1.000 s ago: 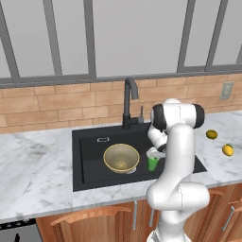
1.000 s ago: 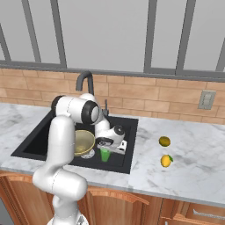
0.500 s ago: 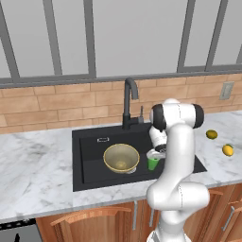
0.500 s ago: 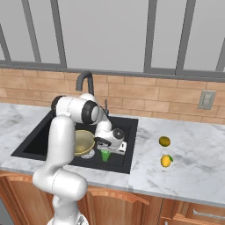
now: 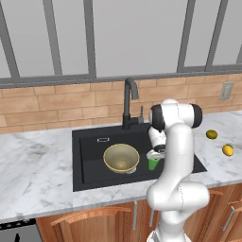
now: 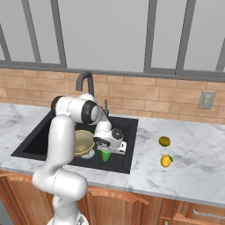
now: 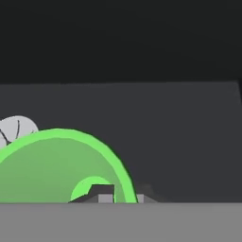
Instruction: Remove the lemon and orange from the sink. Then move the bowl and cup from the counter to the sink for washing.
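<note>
Holding the cup [image 5: 153, 163] low inside the sink [image 5: 90, 156], at the basin's right side, just beside the bowl [image 5: 121, 157]. Gripper [image 5: 155, 154] pinched shut on the cup's rim, one finger inside the green wall and one outside, as seen in the hand view, where the cup [image 7: 56, 165] takes up the lower left with its round bottom visible and the silver drain [image 7: 16, 127] peeking from behind it. Cup upright, mouth up, green body hanging just under the hand in the right base view [image 6: 105, 155]; cannot tell whether its bottom touches the basin floor.

No readable writing, brand or label anywhere: none on the cup, bowl, faucet [image 5: 128, 101] or wall outlet [image 6: 205, 99]. Small pale rectangle on the sink's back wall [image 5: 102, 140], too small to read.

Arm rising from the base, folding over at a big white shoulder joint with dark cap, then bending down into the basin with the wrist pointing downward and slightly toward the front edge. Hand [image 6: 112, 141] sitting right of the bowl [image 6: 82, 143], close to it.

Orange [image 5: 211, 134] and lemon [image 5: 228, 150] lying on the marble counter [image 5: 38, 160] right of the sink, well apart from the basin, near each other but not touching; lemon farther back, orange nearer the front.
</note>
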